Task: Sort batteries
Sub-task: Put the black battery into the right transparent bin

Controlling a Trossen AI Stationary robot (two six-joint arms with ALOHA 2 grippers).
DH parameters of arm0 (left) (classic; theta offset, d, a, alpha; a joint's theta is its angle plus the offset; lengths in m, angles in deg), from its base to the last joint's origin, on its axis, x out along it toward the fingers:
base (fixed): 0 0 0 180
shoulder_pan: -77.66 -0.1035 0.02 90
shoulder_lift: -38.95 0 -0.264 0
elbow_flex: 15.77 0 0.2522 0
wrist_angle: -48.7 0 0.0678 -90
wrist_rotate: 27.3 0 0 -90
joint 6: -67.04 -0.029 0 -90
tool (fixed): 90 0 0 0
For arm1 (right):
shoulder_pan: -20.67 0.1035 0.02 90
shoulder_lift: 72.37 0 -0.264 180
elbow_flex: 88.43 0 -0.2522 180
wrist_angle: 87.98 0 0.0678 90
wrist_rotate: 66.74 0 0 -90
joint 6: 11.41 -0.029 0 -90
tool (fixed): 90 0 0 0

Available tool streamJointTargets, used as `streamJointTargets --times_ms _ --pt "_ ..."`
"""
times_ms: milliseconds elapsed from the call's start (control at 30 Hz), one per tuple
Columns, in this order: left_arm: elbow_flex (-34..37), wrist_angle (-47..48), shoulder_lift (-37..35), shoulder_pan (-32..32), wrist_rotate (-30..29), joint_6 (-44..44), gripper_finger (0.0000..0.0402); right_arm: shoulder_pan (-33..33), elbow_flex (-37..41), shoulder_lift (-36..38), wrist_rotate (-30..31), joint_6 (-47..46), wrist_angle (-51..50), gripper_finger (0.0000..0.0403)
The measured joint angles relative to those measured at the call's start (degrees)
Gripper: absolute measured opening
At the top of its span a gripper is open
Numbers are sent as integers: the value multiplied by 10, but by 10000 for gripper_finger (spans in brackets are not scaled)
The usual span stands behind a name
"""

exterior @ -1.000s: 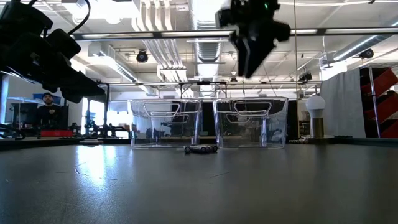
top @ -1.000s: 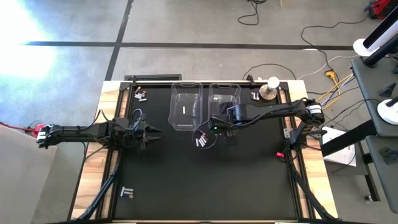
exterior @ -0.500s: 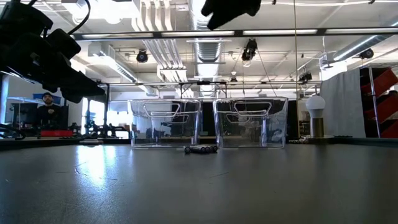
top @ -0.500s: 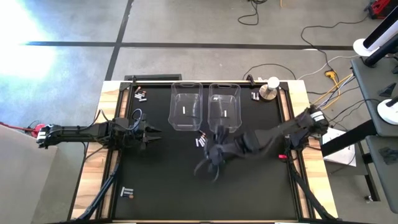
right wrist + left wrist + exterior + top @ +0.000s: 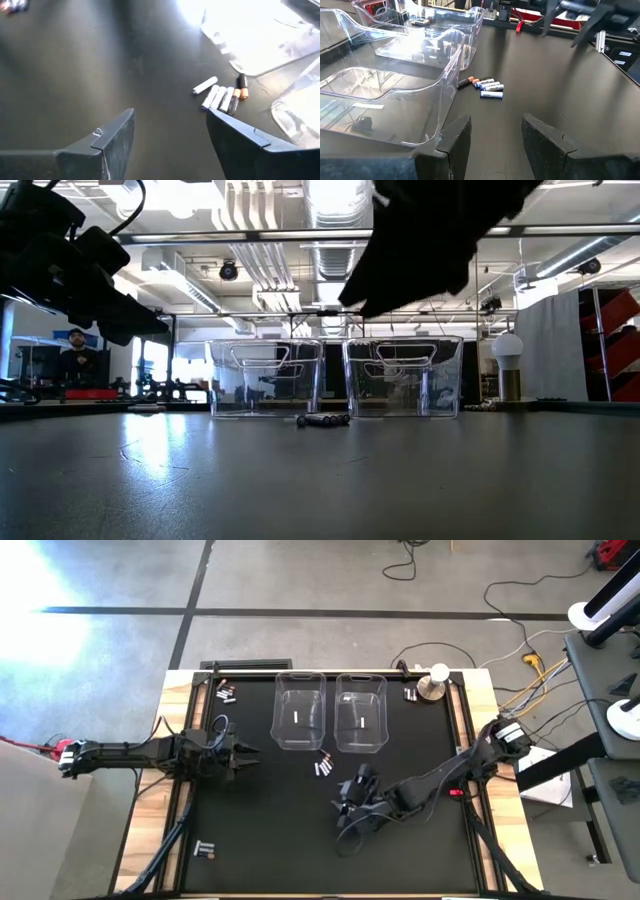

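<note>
A loose row of batteries (image 5: 322, 767), white ones and dark ones with copper ends, lies on the black mat just in front of the two clear bins; it also shows in the low view (image 5: 322, 420) and both wrist views (image 5: 485, 87) (image 5: 222, 95). One white battery lies in the left bin (image 5: 297, 717) and one in the right bin (image 5: 361, 722). My right gripper (image 5: 345, 808) hovers open above the mat, nearer than the row (image 5: 170, 120). My left gripper (image 5: 250, 753) waits open at the mat's left, raised (image 5: 492, 125).
The left bin (image 5: 300, 740) and right bin (image 5: 362, 745) stand side by side at the far middle. More small batteries lie at the far left corner (image 5: 225, 691), the near left corner (image 5: 205, 850) and the far right (image 5: 410, 694). A round weight with a white knob (image 5: 436, 682) stands far right.
My right gripper has swung from just above the right bin's near edge toward the table's near edge, moving fast and blurred, and now hangs much closer to the low camera. The batteries and bins have not moved.
</note>
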State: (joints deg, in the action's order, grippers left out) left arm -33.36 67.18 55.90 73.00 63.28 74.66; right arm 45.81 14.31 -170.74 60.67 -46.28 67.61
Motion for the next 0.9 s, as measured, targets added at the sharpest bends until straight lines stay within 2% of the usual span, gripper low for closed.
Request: streamJointTargets --times_ms 133,433,633,733,900 --pt "0 0 1 0 0 0 155 -9 38 -1 22 -48 67 239" --pt "0 0 2 0 0 0 155 -19 77 -19 119 -11 132 221" --pt "0 0 4 0 0 0 155 -49 91 -83 99 -1 247 229" --pt "0 -1 4 0 0 0 155 -60 90 -110 93 -33 246 229" --pt "0 0 4 0 0 0 155 -70 88 -145 92 -36 266 220"
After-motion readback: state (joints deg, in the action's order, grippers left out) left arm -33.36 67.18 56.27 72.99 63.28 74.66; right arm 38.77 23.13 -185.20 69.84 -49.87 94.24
